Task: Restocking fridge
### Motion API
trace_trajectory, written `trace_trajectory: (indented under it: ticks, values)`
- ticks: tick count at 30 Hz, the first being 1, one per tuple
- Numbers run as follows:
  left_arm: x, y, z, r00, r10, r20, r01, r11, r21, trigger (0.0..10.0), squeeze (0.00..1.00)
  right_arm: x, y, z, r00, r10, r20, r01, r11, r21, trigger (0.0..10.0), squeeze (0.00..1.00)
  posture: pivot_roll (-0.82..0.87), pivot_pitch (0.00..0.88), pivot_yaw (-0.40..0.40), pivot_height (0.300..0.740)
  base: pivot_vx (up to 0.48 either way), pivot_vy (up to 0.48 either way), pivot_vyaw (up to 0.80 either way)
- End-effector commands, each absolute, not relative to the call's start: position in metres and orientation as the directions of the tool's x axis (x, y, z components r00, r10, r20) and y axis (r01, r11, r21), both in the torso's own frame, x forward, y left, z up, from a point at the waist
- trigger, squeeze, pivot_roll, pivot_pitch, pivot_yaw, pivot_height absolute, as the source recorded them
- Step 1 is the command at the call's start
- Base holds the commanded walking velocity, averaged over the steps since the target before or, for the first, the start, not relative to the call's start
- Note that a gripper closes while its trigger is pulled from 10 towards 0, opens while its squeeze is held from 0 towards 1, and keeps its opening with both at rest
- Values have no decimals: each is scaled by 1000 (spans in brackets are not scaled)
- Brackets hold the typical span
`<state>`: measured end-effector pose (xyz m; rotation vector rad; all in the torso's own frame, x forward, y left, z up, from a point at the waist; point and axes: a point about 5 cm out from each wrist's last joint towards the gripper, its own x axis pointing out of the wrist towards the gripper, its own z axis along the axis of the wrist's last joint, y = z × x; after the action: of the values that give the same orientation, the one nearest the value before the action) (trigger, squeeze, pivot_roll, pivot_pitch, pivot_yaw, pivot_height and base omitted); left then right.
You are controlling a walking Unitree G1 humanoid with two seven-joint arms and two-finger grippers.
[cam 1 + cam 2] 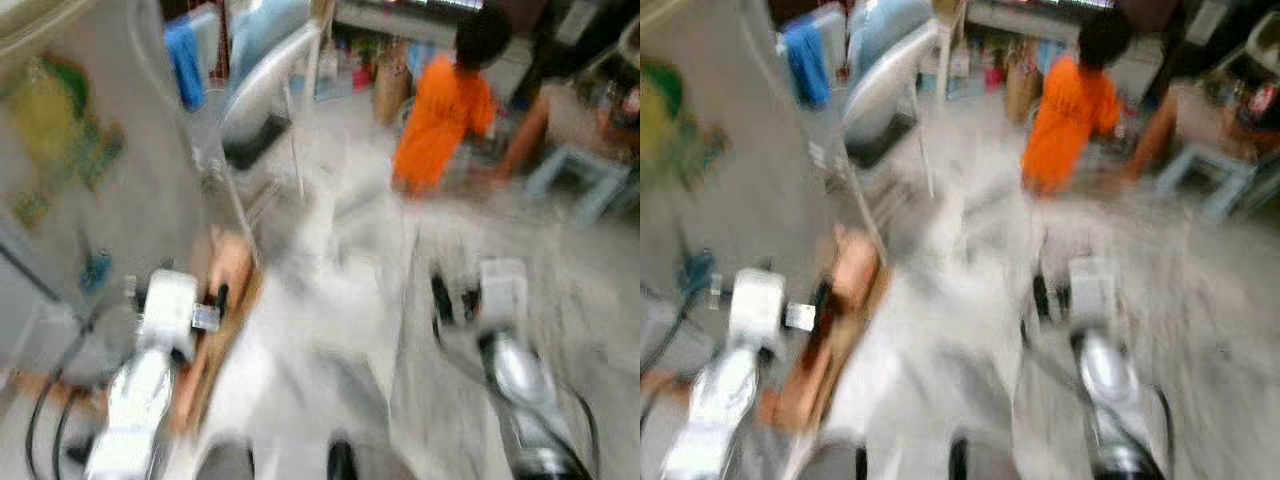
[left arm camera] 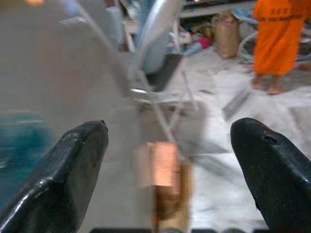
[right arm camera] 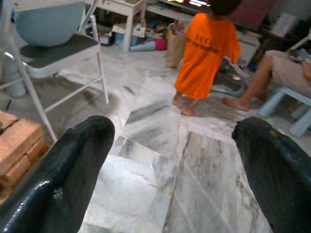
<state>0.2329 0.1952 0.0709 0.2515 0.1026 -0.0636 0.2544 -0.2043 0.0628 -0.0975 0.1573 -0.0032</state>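
Note:
The head views are blurred by motion. A tall grey fridge with colourful stickers on its side stands at my left. My left gripper is held out beside that grey side, open, with nothing between its fingers. My right gripper is open too and empty, held over the marble floor. No item for the fridge can be made out.
Reddish bricks lie on the floor by the fridge's foot. A white folding chair stands behind them. A person in an orange shirt stands ahead, and another person's legs rest by a pale blue stool.

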Motion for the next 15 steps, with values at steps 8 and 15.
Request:
trace_trajectory:
  ticks: [8,15]
  values:
    - [239,192,84,997,-63,-37,71,958,278,10000,0,276,-215,71,988,-101,-117,84,987,-140,10000,0,91,25,-41,740,-128,114,0]
    - [244,203,79,999,-18,-32,25,965,260,10000,0,271,-217,64,980,-142,-140,126,985,-118,10000,0,68,0,10,740,0,0,0]
